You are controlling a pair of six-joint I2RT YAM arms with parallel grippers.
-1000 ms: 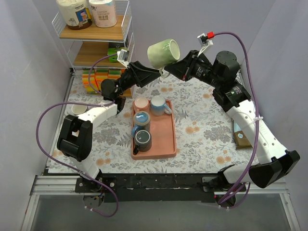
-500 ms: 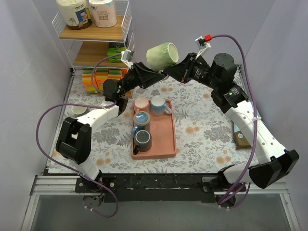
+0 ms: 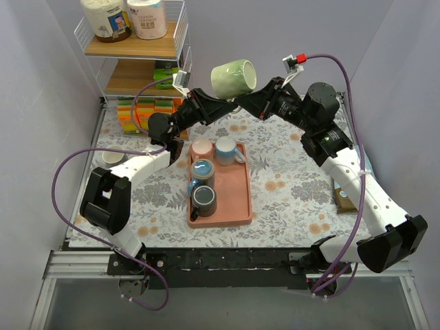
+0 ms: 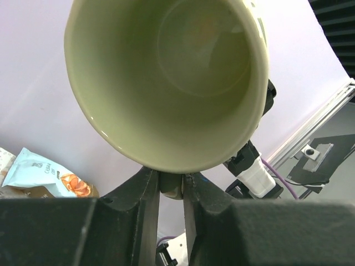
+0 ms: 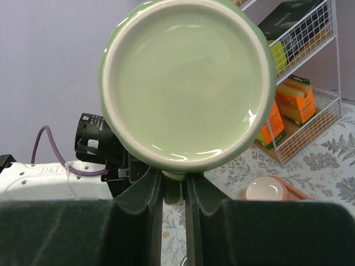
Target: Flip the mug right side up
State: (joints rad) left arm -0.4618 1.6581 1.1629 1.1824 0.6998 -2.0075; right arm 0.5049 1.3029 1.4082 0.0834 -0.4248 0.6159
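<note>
Top external view, from the left: a white wire shelf rack point(image 3: 180, 41) is set against the back wall. Just right of it, a pale green ceramic mug point(image 3: 232, 75) is held in the air, well above the flowered tablecloth point(image 3: 289, 172) and beyond the salmon-pink rectangular tray point(image 3: 237, 203).

The left gripper point(image 3: 224, 106) is raised from the left. In its wrist view, its fingers are pressed together on the handle point(image 4: 171, 188), which hangs under the mug. The hollow interior faces that camera, so the mouth is turned leftward.

The mug is thus laid on its side, neither inverted nor upright. It is judged to be about halfway through the turn.

The right gripper point(image 3: 245, 103) is brought in from the opposite side. In its wrist view it is likewise pinched on the same handle, with the glazed base facing it.

A double hold of this kind is best read as a handover. One grip is probably to be released, so that the other wrist can be rolled until the mouth faces up.
</note>
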